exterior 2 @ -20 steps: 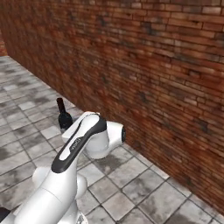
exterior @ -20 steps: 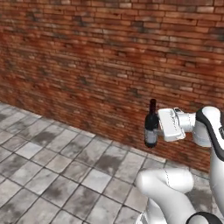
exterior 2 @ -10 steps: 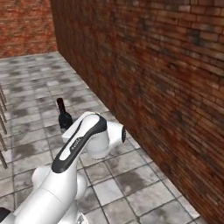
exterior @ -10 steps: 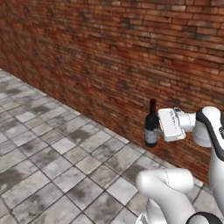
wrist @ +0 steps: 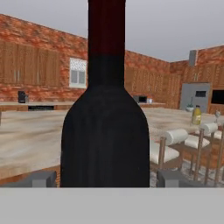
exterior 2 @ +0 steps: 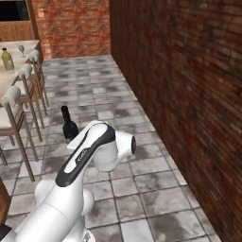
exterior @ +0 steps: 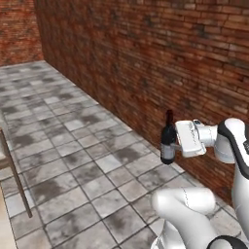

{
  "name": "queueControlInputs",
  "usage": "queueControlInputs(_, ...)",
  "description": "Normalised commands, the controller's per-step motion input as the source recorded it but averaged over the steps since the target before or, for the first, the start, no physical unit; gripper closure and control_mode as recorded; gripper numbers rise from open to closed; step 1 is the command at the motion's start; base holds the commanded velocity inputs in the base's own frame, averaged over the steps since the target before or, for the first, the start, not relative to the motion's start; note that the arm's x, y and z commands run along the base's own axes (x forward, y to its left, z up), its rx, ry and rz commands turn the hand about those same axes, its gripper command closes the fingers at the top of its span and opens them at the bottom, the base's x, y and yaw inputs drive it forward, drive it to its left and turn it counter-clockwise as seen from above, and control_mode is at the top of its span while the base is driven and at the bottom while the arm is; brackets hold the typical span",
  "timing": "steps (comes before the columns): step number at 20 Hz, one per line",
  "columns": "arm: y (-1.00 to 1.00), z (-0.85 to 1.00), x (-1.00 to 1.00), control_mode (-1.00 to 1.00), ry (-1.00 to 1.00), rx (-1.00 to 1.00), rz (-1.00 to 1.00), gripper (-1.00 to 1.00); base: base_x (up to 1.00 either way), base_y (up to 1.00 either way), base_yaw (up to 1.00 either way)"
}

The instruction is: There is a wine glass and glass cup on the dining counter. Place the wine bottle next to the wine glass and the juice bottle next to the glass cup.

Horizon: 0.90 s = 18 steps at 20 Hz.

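Wine bottle [exterior: 168, 141] clamped upright in the gripper [exterior: 176, 141], its base cut off in hand view.

Wine bottle [exterior: 168, 141] upright at the gripper [exterior: 179, 140], left of the brick wall [exterior 2: 189, 71]; far left, juice bottle [exterior 2: 6, 59] and perhaps the wine glass [exterior 2: 21, 48] on the dining counter [exterior 2: 14, 66], stools [exterior 2: 16, 101] alongside.
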Motion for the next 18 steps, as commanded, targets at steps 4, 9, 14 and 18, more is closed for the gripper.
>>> queueControlInputs(4,0.00,0.00,0.00,1.00,0.00,0.00,0.00,1.00,0.81,0.00,0.35)
queueControlInputs(9,0.00,0.00,0.00,1.00,0.00,0.00,0.00,1.00,0.91,0.00,0.16)
queueControlInputs(14,0.00,0.00,0.00,1.00,0.00,0.00,0.00,1.00,0.93,0.00,0.11)
queueControlInputs(18,0.00,0.00,0.00,1.00,0.00,0.00,0.00,1.00,0.94,0.00,0.06)
